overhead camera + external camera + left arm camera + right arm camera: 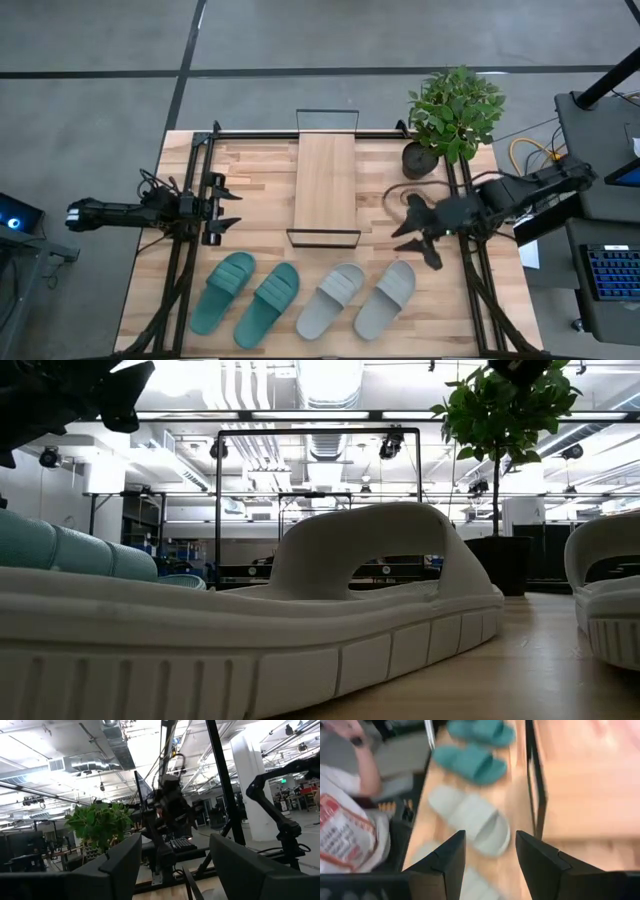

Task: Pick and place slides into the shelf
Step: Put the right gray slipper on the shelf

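Observation:
Four slides lie sole-down in a row along the table's near edge: the teal pair point(223, 292) point(267, 304) on the left, the pale grey pair point(331, 300) point(385, 298) on the right. The shelf point(325, 188), a light plank on a black wire frame, stands mid-table behind them. My right gripper point(418, 240) is open, hovering right of the shelf and above the grey slides. In the right wrist view its fingers point(490, 845) point down at a grey slide point(470, 817), with the teal slides point(472, 762) beyond. My left gripper point(228, 208) is open, left of the shelf, touching nothing.
A potted plant point(450, 115) stands at the table's far right corner behind the right arm. Black frame rails point(185, 270) run along both table sides. A person point(340, 820) shows beside the table's near edge in the right wrist view. Bare wood lies between shelf and slides.

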`<state>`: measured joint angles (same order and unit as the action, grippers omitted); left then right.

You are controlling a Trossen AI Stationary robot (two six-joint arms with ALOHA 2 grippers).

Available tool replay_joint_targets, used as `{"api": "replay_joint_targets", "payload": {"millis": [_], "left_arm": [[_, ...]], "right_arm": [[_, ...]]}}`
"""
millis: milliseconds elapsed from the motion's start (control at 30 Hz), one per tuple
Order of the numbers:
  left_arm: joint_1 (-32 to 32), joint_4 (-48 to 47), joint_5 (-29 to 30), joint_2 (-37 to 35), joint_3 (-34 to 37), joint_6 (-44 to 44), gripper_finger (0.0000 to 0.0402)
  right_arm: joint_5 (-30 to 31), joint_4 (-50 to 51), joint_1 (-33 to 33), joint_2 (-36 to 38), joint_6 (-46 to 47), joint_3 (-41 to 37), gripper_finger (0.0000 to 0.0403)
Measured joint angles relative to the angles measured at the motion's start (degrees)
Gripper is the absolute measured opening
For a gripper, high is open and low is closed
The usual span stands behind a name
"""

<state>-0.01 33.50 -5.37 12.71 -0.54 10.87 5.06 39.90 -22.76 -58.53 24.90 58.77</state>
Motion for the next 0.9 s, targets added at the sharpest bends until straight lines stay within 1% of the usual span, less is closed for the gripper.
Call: {"api": "replay_joint_targets", "payload": {"millis": [167, 267, 433, 567, 700, 900], "left_arm": [[0.0, 0.02, 0.02, -0.11, 0.0, 0.02, 0.0219], [0.0, 0.09, 0.02, -0.11, 0.02, 0.02, 0.0219], [-0.01, 0.19, 0.02, -0.17, 0.02, 0.04, 0.0219], [-0.02, 0.47, 0.02, -0.17, 0.02, 0.05, 0.0219], [-0.02, 0.48, 0.03, -0.13, 0.04, 0.05, 0.0219], [-0.02, 0.55, 0.04, -0.2, 0.04, 0.37, 0.0219]], "right_arm": [[8.61, 13.15, -7.56, -7.46, 13.04, 6.96, 0.0164], [11.68, 17.27, -12.14, -11.36, 21.48, 9.06, 0.0164], [13.91, 17.72, -18.01, -17.38, 32.92, 10.41, 0.0164], [15.26, 17.84, -20.41, -22.74, 41.1, 10.8, 0.0164], [14.89, 17.82, -20.98, -28.61, 45.51, 11.82, 0.016], [14.05, 18.03, -20.98, -38.41, 45.57, 17.75, 0.0153]]}}
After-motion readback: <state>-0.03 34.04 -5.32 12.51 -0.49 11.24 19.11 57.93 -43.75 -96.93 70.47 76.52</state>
